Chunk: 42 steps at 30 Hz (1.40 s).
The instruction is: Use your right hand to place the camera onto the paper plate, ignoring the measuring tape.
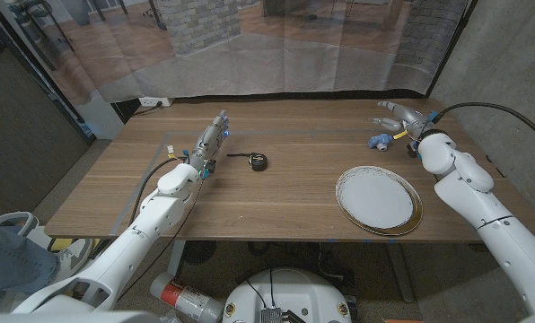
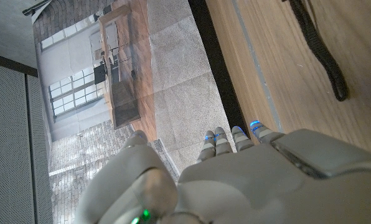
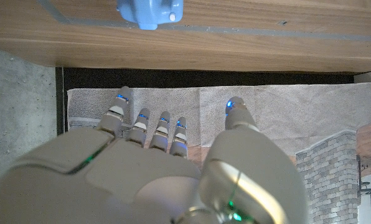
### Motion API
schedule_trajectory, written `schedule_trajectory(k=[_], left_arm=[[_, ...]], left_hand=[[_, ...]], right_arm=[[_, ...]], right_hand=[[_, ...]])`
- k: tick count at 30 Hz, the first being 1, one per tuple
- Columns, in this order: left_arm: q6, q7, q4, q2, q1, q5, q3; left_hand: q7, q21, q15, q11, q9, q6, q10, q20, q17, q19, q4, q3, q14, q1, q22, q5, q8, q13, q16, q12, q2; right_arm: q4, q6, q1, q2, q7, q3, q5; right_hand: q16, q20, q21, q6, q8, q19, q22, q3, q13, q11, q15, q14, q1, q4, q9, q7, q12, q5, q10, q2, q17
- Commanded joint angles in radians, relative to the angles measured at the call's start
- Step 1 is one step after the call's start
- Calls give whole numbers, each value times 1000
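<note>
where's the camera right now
In the head view the blue camera sits on the table's far right, just left of the right hand and beyond the paper plate.

No readable text, no labels, brand names, numbers or signs on anything in view, nothing legible on the table, the objects on it, the robot's arms or the printed backdrop behind

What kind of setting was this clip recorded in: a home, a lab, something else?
Most likely a robot test lab or studio, not a home. A printed backdrop of a brick-walled room hangs behind the wooden table, bare concrete wall stands beside it, and only a few props lie out, such as the paper plate.
</note>
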Motion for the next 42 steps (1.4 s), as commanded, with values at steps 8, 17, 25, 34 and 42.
schedule_trajectory(k=[8, 17, 25, 34, 42], left_arm=[[-2, 13, -22, 9, 17, -6, -10], [-2, 11, -19, 9, 16, -7, -9], [0, 4, -14, 11, 14, -9, -9], [7, 5, -16, 13, 9, -5, -7], [11, 4, -16, 15, 8, -5, -7]], left_hand=[[1, -3, 7, 4, 3, -6, -6, 3, 4, 3, 2, -5, -3, 0, 2, -3, -2, 4, 3, 2, 9], [1, -5, 9, 3, 4, -6, -7, 8, 4, 2, 2, -6, -4, 0, 3, -4, -2, 4, 3, 2, 10], [0, -6, 10, 3, 4, -7, -6, 9, 5, 2, 2, -7, -4, 1, 3, -5, -2, 4, 3, 2, 11], [-3, -8, 12, 1, 4, -8, -7, 10, 5, 3, 2, -8, -3, 1, 3, -6, -3, 4, 3, 2, 13], [-3, -9, 13, 1, 4, -8, -6, 10, 5, 3, 2, -9, -3, 2, 3, -6, -3, 4, 3, 2, 13]], right_arm=[[-18, -77, 47, -44, 100, -63, -71], [-32, -103, 60, -63, 154, -78, -89], [-42, -139, 71, -77, 212, -95, -106], [-36, -151, 81, -86, 235, -107, -120], [-29, -167, 89, -92, 256, -118, -132]], right_hand=[[-1, 3, -8, -33, 1, 18, 5, 7, 2, 6, 5, -7, 33, -7, 5, -2, -5, 9, -29, -11, 2], [0, 4, -11, -59, 0, 31, 6, 6, 3, 10, 9, -13, 46, -6, 5, 0, -6, 13, -49, -26, 2], [-3, 4, -16, -90, 1, 47, 6, 3, 3, 24, 15, -30, 60, -4, 5, 4, -7, 18, -79, -44, 2], [-3, 5, -22, -115, 1, 55, 6, 4, 3, 37, 18, -42, 75, -3, 6, 9, -7, 22, -102, -52, 3], [-2, 5, -24, -124, 3, 61, 6, 1, 3, 42, 20, -45, 79, -2, 6, 7, -5, 24, -108, -60, 3]])
